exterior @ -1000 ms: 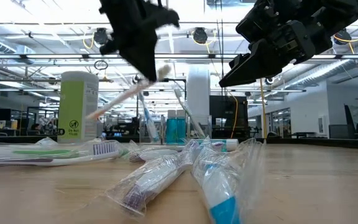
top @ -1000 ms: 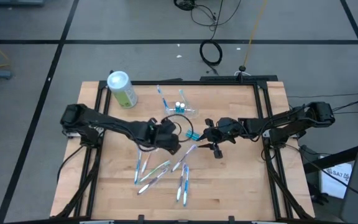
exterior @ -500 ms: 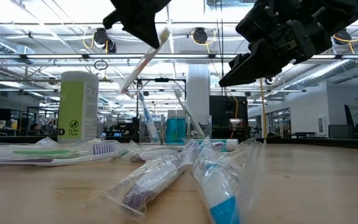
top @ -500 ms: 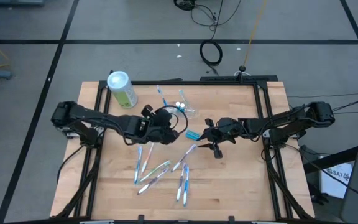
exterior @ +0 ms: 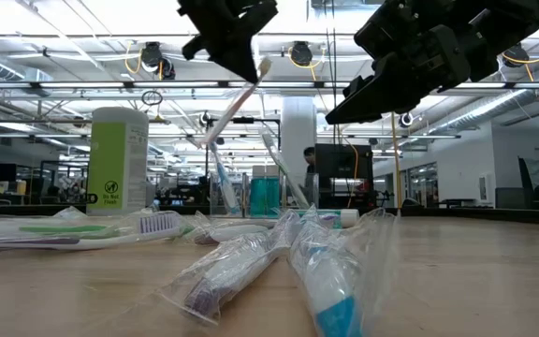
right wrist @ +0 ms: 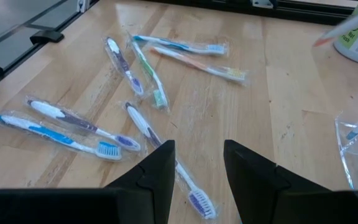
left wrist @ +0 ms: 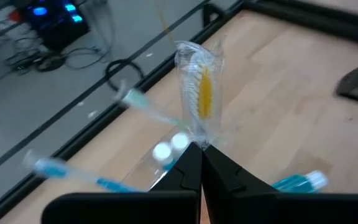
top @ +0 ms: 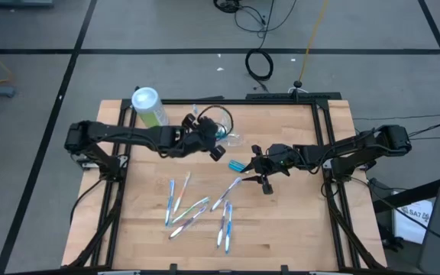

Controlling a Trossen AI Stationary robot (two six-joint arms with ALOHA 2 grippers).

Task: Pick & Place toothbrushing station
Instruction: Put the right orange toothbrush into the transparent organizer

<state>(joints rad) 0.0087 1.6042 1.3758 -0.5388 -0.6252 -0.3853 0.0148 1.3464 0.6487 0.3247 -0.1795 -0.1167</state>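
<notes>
While your left gripper (top: 205, 131) hangs in the air over the far middle of the table (top: 296, 221), its fingers are pinched tight on a wrapped toothbrush (left wrist: 199, 102) with an orange-yellow handle, clamped at one end so the brush sticks out past the fingertips. In the low view that same toothbrush (exterior: 235, 101) slants down from the left gripper (exterior: 243, 64), its lower end above the toothbrushing station (exterior: 262, 195).

You will find the toothbrushing station (top: 226, 137), the small clear holder, standing on the table just beside the left gripper, on the side toward the right arm, and partly under the arm's cable loop. A blue brush and a green one already lean out of it. From the left wrist view the holder (left wrist: 166, 155) shows just beyond the closed fingertips, with the held brush crossing in front of it; whether the brush touches the holder you cannot tell.

Your right gripper (top: 255, 163) hovers near the middle of the table with its fingers parted and nothing between them. It is near the holder but clearly apart from it, with a small blue tube (top: 237, 165) lying between the two.

A green-and-white canister (top: 150, 109) stands at the far left corner, and loose wrapped toothbrushes (top: 197, 210) lie scattered on the near half of the table.
</notes>
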